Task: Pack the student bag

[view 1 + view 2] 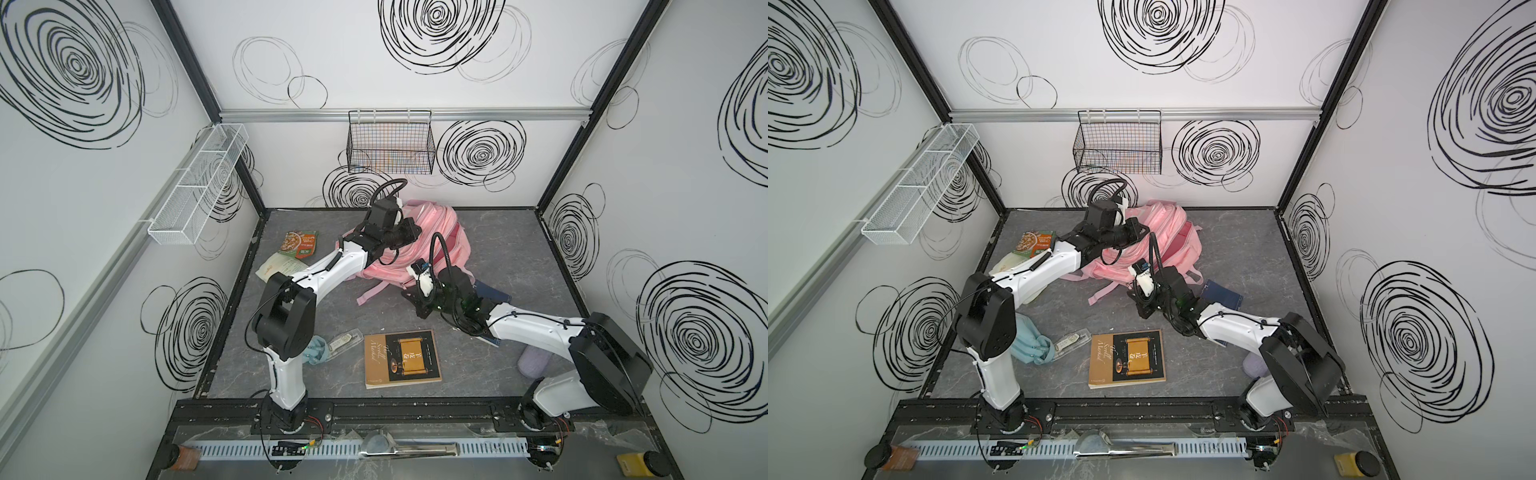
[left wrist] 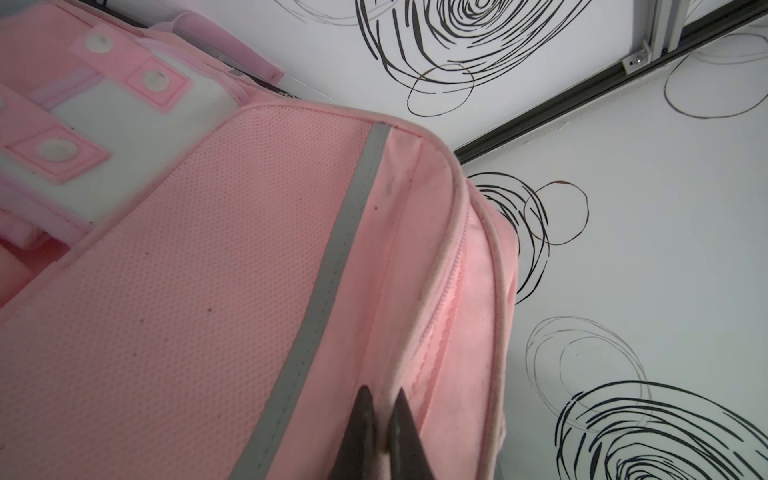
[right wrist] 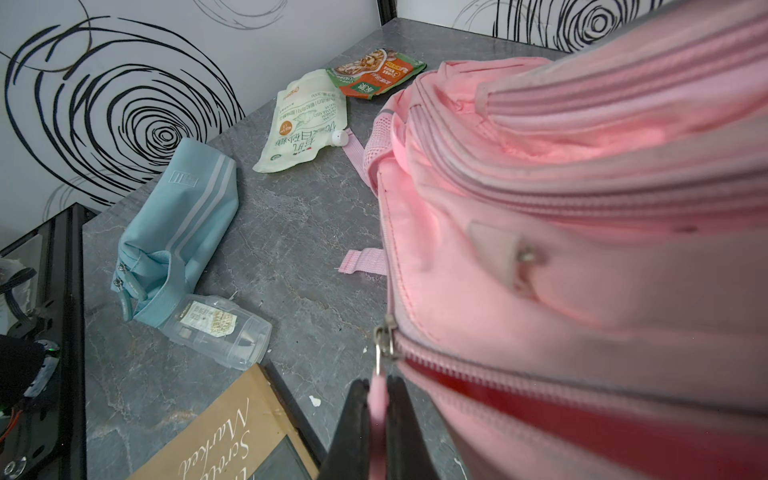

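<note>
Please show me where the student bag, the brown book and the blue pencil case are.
student bag (image 1: 451, 232): in a top view, pink upper panel.
brown book (image 1: 402, 359): in a top view, middle of cover.
blue pencil case (image 3: 180, 214): right wrist view, flat side.

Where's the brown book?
In both top views the brown book lies flat near the front of the table, about mid-width, just right of the clear plastic case.

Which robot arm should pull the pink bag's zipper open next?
Right. The right gripper is shut on the zipper pull of the bag, ready to tug. The left gripper pinches bag fabric beside the gray stripe, so it likely just steadies.
</note>
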